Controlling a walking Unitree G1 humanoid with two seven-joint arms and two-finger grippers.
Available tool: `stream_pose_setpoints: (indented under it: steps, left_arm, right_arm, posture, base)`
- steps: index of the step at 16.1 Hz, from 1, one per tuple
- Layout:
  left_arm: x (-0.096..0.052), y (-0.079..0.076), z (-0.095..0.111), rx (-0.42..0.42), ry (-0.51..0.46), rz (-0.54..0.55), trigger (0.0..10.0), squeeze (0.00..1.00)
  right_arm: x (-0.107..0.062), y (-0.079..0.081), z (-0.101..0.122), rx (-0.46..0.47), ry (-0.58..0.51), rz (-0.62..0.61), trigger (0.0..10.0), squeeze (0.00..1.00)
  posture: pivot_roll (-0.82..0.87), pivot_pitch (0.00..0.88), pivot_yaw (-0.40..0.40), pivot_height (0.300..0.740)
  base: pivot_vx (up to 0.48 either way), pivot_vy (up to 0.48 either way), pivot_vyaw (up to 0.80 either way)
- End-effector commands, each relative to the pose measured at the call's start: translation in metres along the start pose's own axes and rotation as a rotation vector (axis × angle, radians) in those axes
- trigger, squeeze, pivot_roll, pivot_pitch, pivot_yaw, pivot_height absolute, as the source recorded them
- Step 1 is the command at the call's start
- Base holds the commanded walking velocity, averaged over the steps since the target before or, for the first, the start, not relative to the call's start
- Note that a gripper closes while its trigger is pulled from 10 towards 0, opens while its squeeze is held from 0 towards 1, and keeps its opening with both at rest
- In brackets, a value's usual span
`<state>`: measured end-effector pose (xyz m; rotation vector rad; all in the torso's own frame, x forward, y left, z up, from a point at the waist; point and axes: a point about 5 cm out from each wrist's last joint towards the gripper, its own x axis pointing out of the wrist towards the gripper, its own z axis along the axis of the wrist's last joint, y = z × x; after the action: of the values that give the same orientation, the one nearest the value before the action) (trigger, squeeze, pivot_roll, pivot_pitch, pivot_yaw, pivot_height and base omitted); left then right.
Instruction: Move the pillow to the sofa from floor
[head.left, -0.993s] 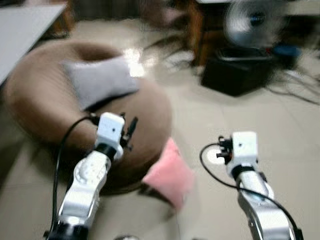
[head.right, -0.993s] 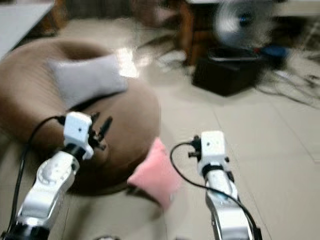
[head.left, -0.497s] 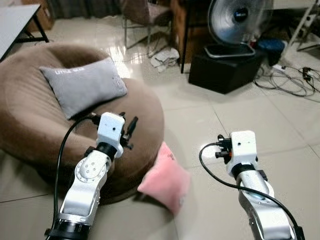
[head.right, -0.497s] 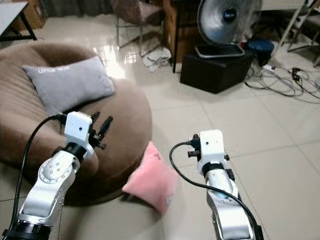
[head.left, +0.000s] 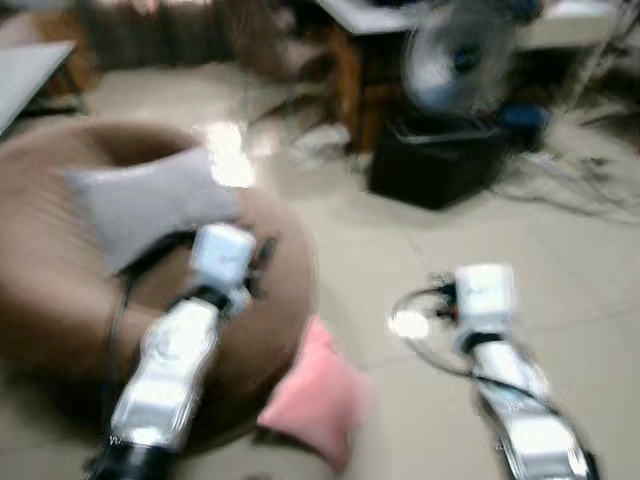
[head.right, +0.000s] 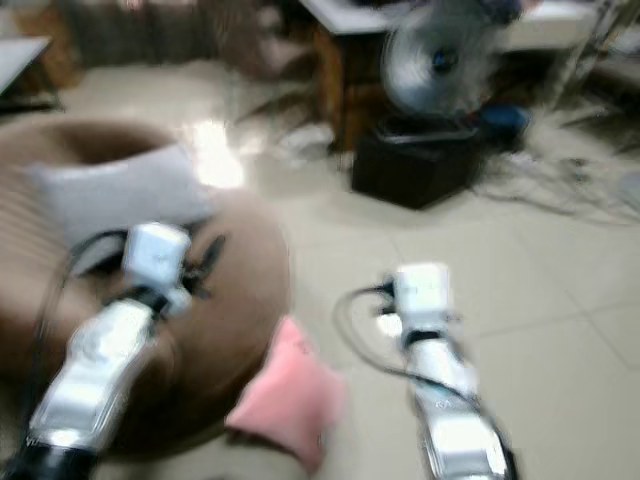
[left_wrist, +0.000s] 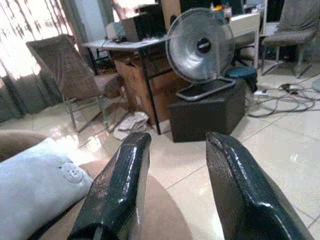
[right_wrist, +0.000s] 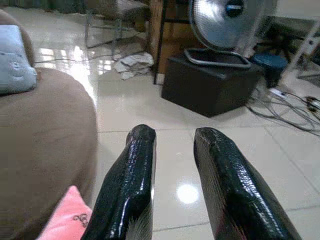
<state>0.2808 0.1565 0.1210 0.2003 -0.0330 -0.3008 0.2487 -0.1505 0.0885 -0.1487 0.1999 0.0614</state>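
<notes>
The brown beanbag sofa spreads across my left side, with a grey pillow lying on top of it. Beyond, on the tiled floor, a standing fan sits on a black box beside a desk, with loose cables trailing off to the right. The head views are blurred. The pink pillow lies on the floor against the sofa's near edge, between my two arms and nearer me than either gripper. My left gripper hovers over the sofa, fingers spread and empty. My right gripper hangs over bare tile, fingers parted and empty, the pink pillow's corner just to its left and below.
</notes>
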Motion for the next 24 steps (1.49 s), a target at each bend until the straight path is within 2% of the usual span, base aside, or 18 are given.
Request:
stream_pose_setpoints:
  steps: [1, 5, 7, 9, 14, 15, 16, 22, 24]
  left_arm:
    - [0.004, -0.009, 0.004, -0.003, -0.017, -0.031, 10.0, 0.00]
    - [0.004, -0.006, 0.000, 0.014, 0.013, 0.001, 10.0, 0.00]
    - [0.003, -0.005, -0.003, -0.005, 0.019, 0.006, 10.0, 0.00]
    - [0.002, -0.004, -0.008, -0.043, 0.039, 0.012, 10.0, 0.00]
    - [0.001, -0.005, -0.008, -0.064, 0.031, 0.004, 10.0, 0.00]
    - [-0.001, -0.007, -0.005, -0.144, 0.003, -0.023, 10.0, 0.10]
    - [-0.001, -0.007, -0.006, -0.154, 0.007, -0.031, 10.0, 1.00]
    - [-0.002, -0.008, -0.005, -0.154, 0.008, -0.061, 10.0, 1.00]
    - [-0.002, -0.010, -0.006, -0.092, 0.018, -0.061, 10.0, 1.00]
  right_arm:
    - [0.000, -0.011, 0.000, -0.019, -0.006, -0.028, 10.0, 0.00]
    - [0.001, -0.010, -0.002, -0.027, 0.004, -0.009, 10.0, 0.00]
    - [0.001, -0.009, -0.003, -0.026, 0.009, 0.004, 10.0, 0.00]
    - [0.000, -0.007, -0.004, -0.022, 0.004, 0.031, 10.0, 0.00]
    - [-0.003, -0.006, -0.006, -0.018, 0.005, 0.038, 10.0, 0.00]
    - [-0.005, -0.006, -0.005, 0.018, -0.007, 0.058, 10.0, 1.00]
    - [-0.006, -0.006, -0.005, 0.014, -0.009, 0.062, 10.0, 1.00]
    - [-0.008, -0.005, -0.005, 0.020, -0.020, 0.069, 10.0, 1.00]
    - [-0.009, -0.004, -0.005, 0.025, -0.021, 0.073, 10.0, 1.00]
  posture:
    - [-0.04, 0.003, 0.023, 0.740]
    - [-0.04, 0.001, 0.022, 0.740]
    - [-0.03, 0.005, 0.023, 0.735]
    - [-0.03, 0.018, 0.025, 0.715]
    - [-0.04, 0.025, 0.028, 0.675]
    - [-0.04, 0.027, 0.028, 0.660]
    - [-0.04, 0.029, 0.029, 0.645]
    - [-0.03, 0.030, 0.031, 0.590]
    - [-0.03, 0.029, 0.032, 0.575]
  base:
    - [0.330, 0.000, 0.00]
    - [0.218, 0.000, 0.00]
    - [0.000, 0.000, 0.00]
    - [0.000, 0.000, 0.00]
    - [0.000, 0.000, 0.00]
    - [0.000, 0.000, 0.00]
    - [0.000, 0.000, 0.00]
    - [0.000, 0.000, 0.00]
    - [0.000, 0.000, 0.00]
